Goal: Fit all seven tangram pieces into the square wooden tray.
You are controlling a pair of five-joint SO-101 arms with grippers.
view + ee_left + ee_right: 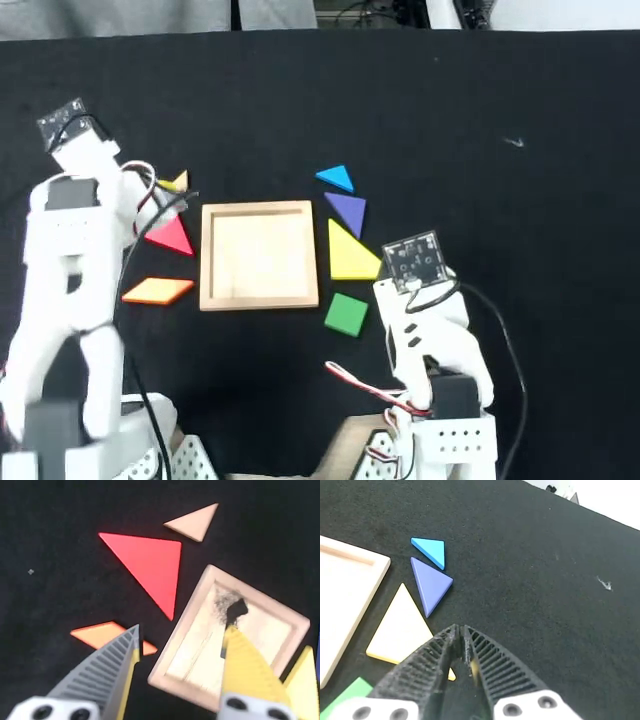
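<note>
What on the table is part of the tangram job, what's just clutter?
Job: tray, red triangle, orange parallelogram, tan triangle, cyan triangle, purple triangle, yellow triangle, green square.
Clutter: white speck on the cloth.

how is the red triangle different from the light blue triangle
The red triangle is bigger than the light blue triangle. Red lies left of the tray in the high view; light blue lies off its far right corner. Both lie flat on the table, outside the tray.

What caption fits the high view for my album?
Empty wooden tray, red triangle on one side, green square on the other.
</note>
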